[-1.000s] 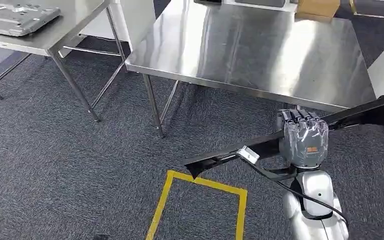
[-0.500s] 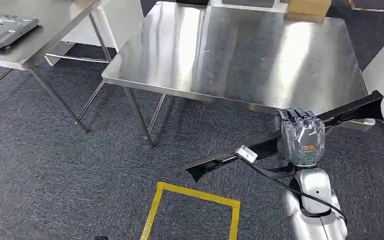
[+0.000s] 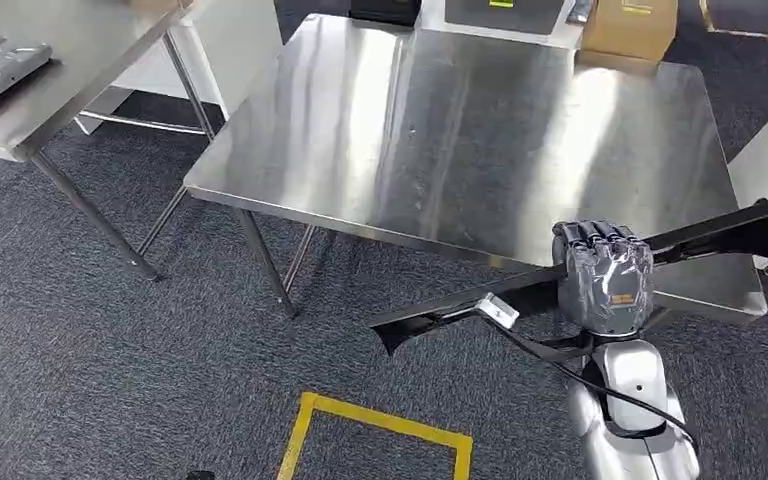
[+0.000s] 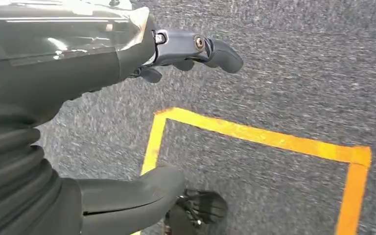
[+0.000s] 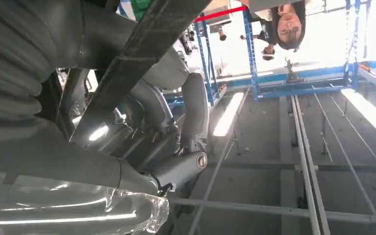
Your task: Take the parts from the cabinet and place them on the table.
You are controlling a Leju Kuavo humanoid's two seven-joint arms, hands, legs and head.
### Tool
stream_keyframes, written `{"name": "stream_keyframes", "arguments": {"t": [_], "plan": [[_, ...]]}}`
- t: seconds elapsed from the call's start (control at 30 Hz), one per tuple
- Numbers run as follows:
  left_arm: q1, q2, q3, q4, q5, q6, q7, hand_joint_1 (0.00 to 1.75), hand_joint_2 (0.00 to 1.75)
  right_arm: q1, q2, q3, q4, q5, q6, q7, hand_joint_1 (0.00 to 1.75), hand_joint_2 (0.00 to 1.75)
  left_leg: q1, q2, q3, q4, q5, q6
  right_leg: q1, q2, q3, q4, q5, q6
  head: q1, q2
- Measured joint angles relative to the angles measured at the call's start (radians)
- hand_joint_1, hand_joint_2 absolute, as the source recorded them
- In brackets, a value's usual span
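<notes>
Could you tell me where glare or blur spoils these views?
Head view: bright streaks of glare on the steel table; the black bar in the right hand stays sharp. Left wrist view: carpet motion-blurred. Right wrist view: background washed out by backlight.

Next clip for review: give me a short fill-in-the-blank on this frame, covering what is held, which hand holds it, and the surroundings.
1. The long black metal bar is gripped by the robot's ____ hand.
2. The far end of the bar reaches over the near edge of the shiny ____ table.
3. The tape outline on the grey carpet is ____ in colour.
4. The left hand holds ____.

Missing words: right; steel; yellow; nothing
</notes>
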Motion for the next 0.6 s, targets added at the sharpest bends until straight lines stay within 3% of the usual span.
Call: {"name": "stream_keyframes", "arguments": {"t": [0.03, 0.07, 0.1, 0.13, 0.2, 0.27, 0.33, 0.37, 0.4, 0.43, 0.5, 0.53, 0.57, 0.6], "plan": [[0.001, 0.003, 0.002, 0.000, 0.000, 0.000, 0.001, 0.00, 1.75, 0.003, -0.002, 0.000, 0.004, 0.000, 0.000, 0.000, 1.62, 1.75, -0.001, -0.002, 0.005, 0.023, -0.017, -0.012, -0.002, -0.018, -0.011, -0.028, 0.077, 0.017, 0.005, 0.000], [0.003, 0.002, 0.002, 0.000, -0.001, 0.000, 0.002, 0.00, 1.75, 0.002, -0.004, 0.001, 0.006, -0.001, -0.001, 0.000, 1.62, 1.75, -0.003, -0.005, -0.002, 0.029, -0.029, -0.018, 0.005, -0.022, -0.003, -0.022, 0.079, -0.027, 0.008, 0.000], [0.003, 0.001, 0.002, 0.000, 0.000, 0.000, 0.003, 0.00, 1.75, 0.006, -0.004, 0.001, 0.005, -0.001, -0.001, 0.002, 1.62, 1.75, -0.004, -0.002, -0.004, 0.036, -0.040, -0.027, 0.006, -0.017, 0.004, -0.013, 0.093, -0.059, -0.003, 0.000], [0.003, 0.000, 0.002, 0.000, -0.002, 0.000, 0.003, 0.00, 1.75, 0.002, -0.006, 0.000, 0.004, -0.001, -0.001, 0.002, 1.62, 1.75, -0.003, -0.002, 0.001, 0.041, -0.045, -0.031, 0.006, -0.018, 0.005, -0.011, 0.092, -0.075, -0.003, 0.000], [0.000, 0.003, 0.002, 0.000, -0.002, 0.000, 0.003, 0.00, 1.75, 0.001, -0.006, 0.000, 0.002, -0.001, -0.001, 0.002, 1.62, 1.75, 0.002, 0.011, -0.011, 0.069, -0.050, -0.036, -0.003, -0.015, 0.026, -0.017, 0.086, -0.089, -0.005, 0.000], [-0.005, 0.000, 0.002, 0.000, -0.002, 0.000, 0.003, 0.00, 1.75, -0.002, -0.007, -0.001, 0.002, -0.001, -0.001, 0.002, 1.62, 1.75, 0.006, 0.041, -0.071, 0.188, -0.087, -0.053, -0.003, -0.017, 0.045, -0.018, 0.073, -0.107, -0.015, 0.000], [-0.007, -0.001, 0.003, 0.000, -0.002, -0.002, 0.007, 0.00, 1.75, -0.003, -0.007, -0.001, 0.002, -0.001, -0.001, 0.002, 1.62, 1.75, 0.014, 0.050, -0.167, 0.332, -0.153, -0.066, 0.001, -0.018, 0.054, -0.018, 0.063, -0.121, -0.015, 0.000], [-0.006, -0.001, 0.004, 0.000, -0.002, -0.003, 0.008, 0.00, 1.75, -0.002, -0.007, -0.001, 0.002, -0.001, -0.001, 0.002, 1.62, 1.75, 0.016, 0.050, -0.197, 0.363, -0.159, -0.068, 0.002, -0.017, 0.057, -0.018, 0.059, -0.125, -0.016, 0.000], [-0.006, -0.001, 0.005, 0.000, -0.002, -0.003, 0.008, 0.00, 1.75, -0.002, -0.007, -0.001, 0.002, -0.001, -0.001, 0.003, 1.62, 1.75, 0.018, 0.050, -0.206, 0.345, -0.132, -0.068, 0.002, -0.017, 0.063, -0.018, 0.055, -0.125, -0.016, 0.000], [-0.007, -0.001, 0.006, 0.000, -0.002, -0.003, 0.008, 0.00, 1.75, -0.002, -0.007, -0.001, 0.002, -0.001, -0.001, 0.003, 1.62, 1.75, 0.018, 0.050, -0.189, 0.290, -0.086, -0.065, 0.002, -0.015, 0.070, -0.018, 0.050, -0.124, -0.016, 0.000], [-0.008, -0.001, 0.006, 0.000, -0.002, -0.002, 0.008, 0.00, 1.75, -0.003, -0.007, -0.001, 0.002, -0.002, -0.001, 0.003, 1.62, 1.75, 0.017, 0.051, -0.113, 0.115, 0.022, -0.053, 0.002, -0.014, 0.088, -0.019, 0.039, -0.119, -0.016, 0.000], [-0.009, 0.000, 0.006, 0.000, -0.002, 0.000, 0.008, 0.00, 1.75, -0.004, -0.007, -0.001, 0.002, -0.002, -0.001, 0.003, 1.62, 1.75, 0.014, 0.054, -0.089, 0.060, 0.039, -0.046, 0.002, -0.014, 0.092, -0.020, 0.034, -0.115, -0.016, 0.000], [-0.012, 0.000, 0.007, 0.000, -0.002, 0.000, 0.010, 0.00, 1.75, -0.005, -0.007, -0.001, 0.002, -0.002, -0.001, 0.003, 1.62, 1.75, 0.005, 0.057, -0.089, 0.051, 0.003, -0.041, 0.009, -0.014, 0.090, -0.021, 0.032, -0.110, -0.017, 0.000], [-0.013, -0.001, 0.007, 0.000, -0.002, 0.000, 0.010, 0.00, 1.75, -0.007, -0.007, -0.001, 0.002, -0.002, -0.001, 0.004, 1.62, 1.75, 0.005, 0.053, -0.087, 0.056, 0.011, -0.039, 0.011, -0.014, 0.087, -0.021, 0.028, -0.104, -0.018, 0.000]]}}
